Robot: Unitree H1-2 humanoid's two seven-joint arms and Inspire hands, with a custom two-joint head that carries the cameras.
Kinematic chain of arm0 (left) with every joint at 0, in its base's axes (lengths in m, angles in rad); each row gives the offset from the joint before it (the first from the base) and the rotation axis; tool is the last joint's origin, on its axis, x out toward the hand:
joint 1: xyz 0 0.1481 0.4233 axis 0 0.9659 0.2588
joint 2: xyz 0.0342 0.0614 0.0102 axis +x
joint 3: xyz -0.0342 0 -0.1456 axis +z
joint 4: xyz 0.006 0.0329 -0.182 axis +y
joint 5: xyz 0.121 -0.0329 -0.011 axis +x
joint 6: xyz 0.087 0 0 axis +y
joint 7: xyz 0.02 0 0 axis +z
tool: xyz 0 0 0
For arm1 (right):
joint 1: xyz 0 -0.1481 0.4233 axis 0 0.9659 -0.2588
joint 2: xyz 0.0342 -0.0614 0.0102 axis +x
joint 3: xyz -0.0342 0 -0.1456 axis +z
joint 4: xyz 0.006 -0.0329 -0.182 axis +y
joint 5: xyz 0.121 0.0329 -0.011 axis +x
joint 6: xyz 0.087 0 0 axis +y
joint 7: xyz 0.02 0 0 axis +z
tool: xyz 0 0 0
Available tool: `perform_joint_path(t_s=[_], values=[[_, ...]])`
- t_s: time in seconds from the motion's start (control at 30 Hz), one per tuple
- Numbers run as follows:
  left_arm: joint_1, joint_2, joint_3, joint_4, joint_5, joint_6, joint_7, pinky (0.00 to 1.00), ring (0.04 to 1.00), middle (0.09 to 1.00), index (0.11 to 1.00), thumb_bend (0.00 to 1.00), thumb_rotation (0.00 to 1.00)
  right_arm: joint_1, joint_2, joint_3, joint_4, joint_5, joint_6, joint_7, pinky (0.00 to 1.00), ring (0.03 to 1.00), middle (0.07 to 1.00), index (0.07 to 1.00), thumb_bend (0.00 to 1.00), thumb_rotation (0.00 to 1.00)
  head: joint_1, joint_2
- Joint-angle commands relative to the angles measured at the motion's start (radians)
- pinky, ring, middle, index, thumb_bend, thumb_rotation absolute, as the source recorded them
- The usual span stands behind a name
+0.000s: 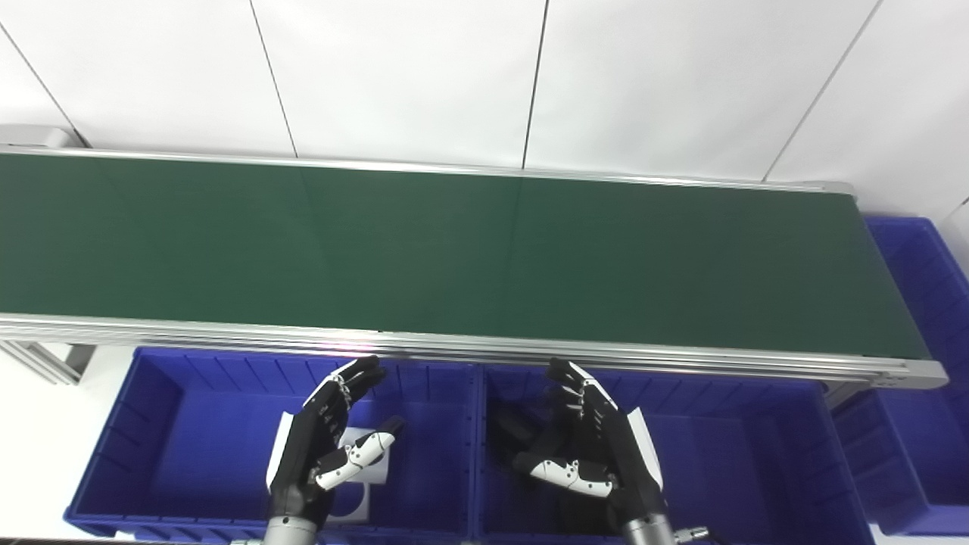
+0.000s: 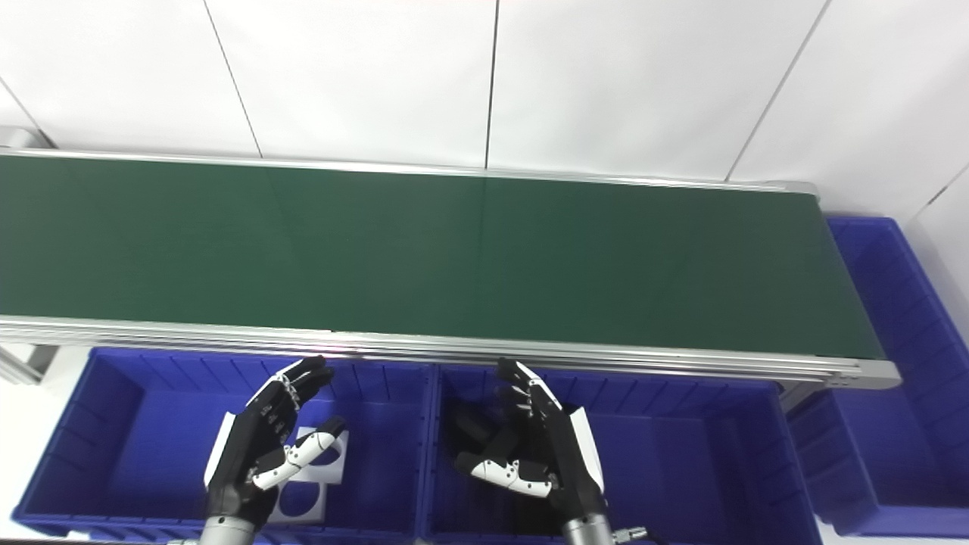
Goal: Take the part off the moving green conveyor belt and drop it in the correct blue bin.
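Observation:
The green conveyor belt [image 1: 454, 257] runs across the view, and no part shows on it. My left hand [image 1: 325, 446] hovers open over the left blue bin [image 1: 151, 424], fingers pointing toward the belt, holding nothing. A white part with round holes [image 1: 362, 484] lies in that bin, partly hidden under the hand. Over the middle blue bin [image 1: 742, 446] my right hand [image 1: 590, 454] is also open and empty. Dark parts [image 1: 515, 435] lie in that bin beside the hand.
The belt's silver frame rail [image 1: 530, 352] runs just beyond both hands. More blue bins [image 1: 927, 303] stand at the belt's right end. A white wall rises behind the belt.

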Motion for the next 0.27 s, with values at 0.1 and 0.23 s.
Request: perform_joint_path(t_s=[0.1, 0.23], values=[[-0.015, 0.011, -0.008, -0.011, 0.025, -0.047, -0.002, 0.91, 0.819, 0.786, 0.751, 0.64, 0.0, -0.004, 0.023, -0.023, -0.006, 0.006, -0.052, -0.025, 0.69, 0.774, 0.84, 0.862, 0.71, 0.27, -0.006, -0.001], [-0.017, 0.016, -0.011, -0.014, 0.021, -0.032, -0.005, 0.89, 0.808, 0.783, 0.751, 0.64, 0.0, -0.003, 0.03, -0.037, 0.0, 0.018, -0.052, -0.023, 0.71, 0.782, 0.838, 0.857, 0.66, 0.13, -0.015, -0.005]])
